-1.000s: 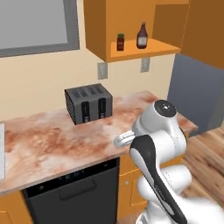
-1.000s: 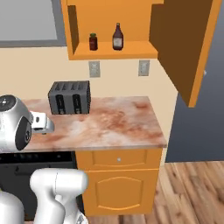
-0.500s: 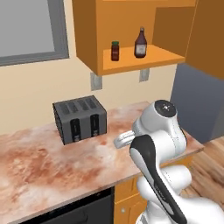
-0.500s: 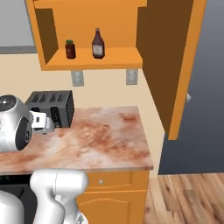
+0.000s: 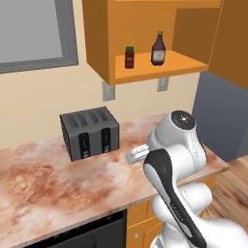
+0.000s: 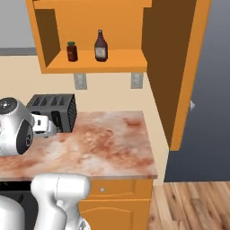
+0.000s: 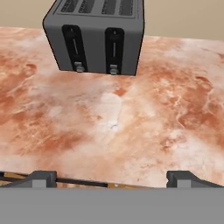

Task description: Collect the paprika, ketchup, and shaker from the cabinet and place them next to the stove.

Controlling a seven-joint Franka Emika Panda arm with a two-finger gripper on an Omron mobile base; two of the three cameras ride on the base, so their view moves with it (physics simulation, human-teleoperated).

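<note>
Item: paprika [image 5: 129,57], small squat dark-red jar with a green lid, upright on the shelf of the open orange cabinet [image 5: 145,72].

Item: ketchup [image 5: 158,49], tall dark bottle with a narrow neck and white label, just beside the jar at 3 o'clock.

Both are untouched, well above the marbled counter [image 7: 131,131].

Item: gripper [image 7: 112,178], fingers spread wide and empty, aimed at bare counter with the toaster [image 7: 98,35] at 12 o'clock; likely carried tucked ahead of any reach upward.

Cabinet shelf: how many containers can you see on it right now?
2: the paprika on the left and the ketchup just right of it. The shaker may be hidden.
</note>
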